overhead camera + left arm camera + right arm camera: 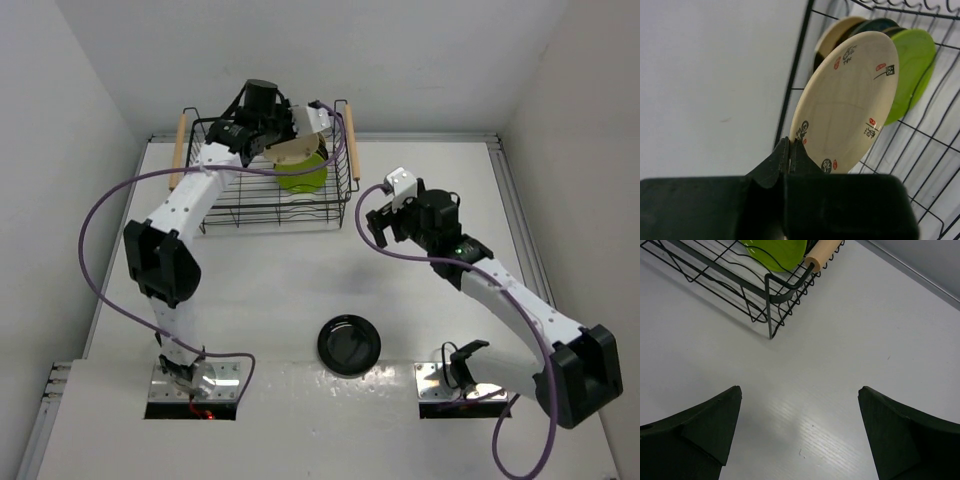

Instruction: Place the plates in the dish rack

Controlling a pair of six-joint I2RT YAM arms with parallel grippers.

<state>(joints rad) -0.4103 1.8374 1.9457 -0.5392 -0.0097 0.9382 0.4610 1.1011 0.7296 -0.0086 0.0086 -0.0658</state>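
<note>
Cream plate [847, 102] pinched edgewise in outstretched left fingers [771, 169].

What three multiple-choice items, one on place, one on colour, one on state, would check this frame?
1. Where is the black plate relative to the dish rack?
A. inside it
B. outside it, flat on the table between the arm bases
C. leaning on its handle

2. What colour is the held plate in the left pincer?
A. cream
B. lime green
C. black

3. How is the right pincer?
A. shut on a plate
B. open, empty
C. shut on a handle

Key: B, the top view shows it on the table; A, the left wrist view shows cream; B, its fingers stand wide apart, nothing between.
</note>
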